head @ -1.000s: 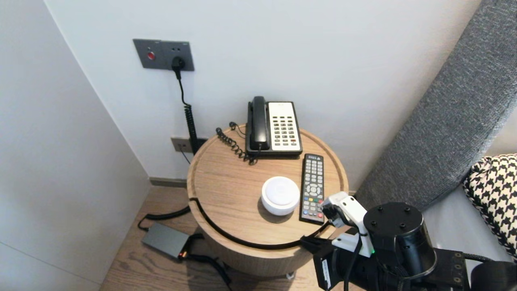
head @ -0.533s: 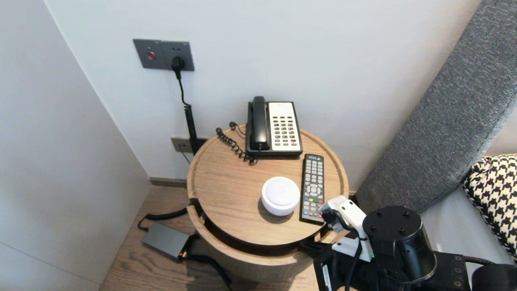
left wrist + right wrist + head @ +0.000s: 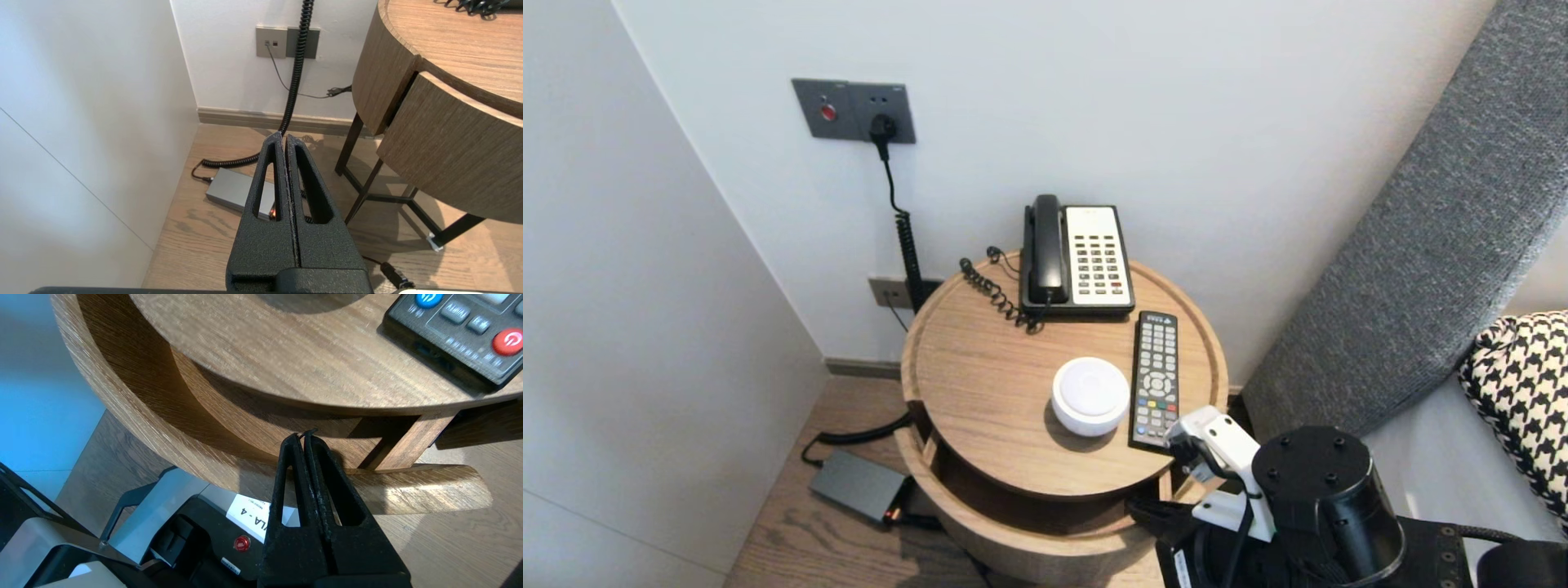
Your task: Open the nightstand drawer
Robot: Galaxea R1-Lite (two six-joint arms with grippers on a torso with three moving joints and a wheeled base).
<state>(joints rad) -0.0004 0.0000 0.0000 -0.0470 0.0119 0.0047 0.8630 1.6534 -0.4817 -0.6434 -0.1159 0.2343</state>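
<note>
The curved light-brown wooden drawer [image 3: 1013, 535] has slid further out from under the round wooden surface [image 3: 980, 359], baring its inside. The right pincer [image 3: 303, 435], pressed together, hooks behind the drawer's front. The left pincer [image 3: 284, 136], also pressed together, hangs low beside that surface.

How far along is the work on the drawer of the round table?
Done: the drawer stands partly out from under the tabletop. In hand: the right gripper, shut, has its tips over the drawer's front wall, inside it. Still to do, likely: most of the drawer lies under the top. The left gripper is parked, shut, off to the side.
</note>
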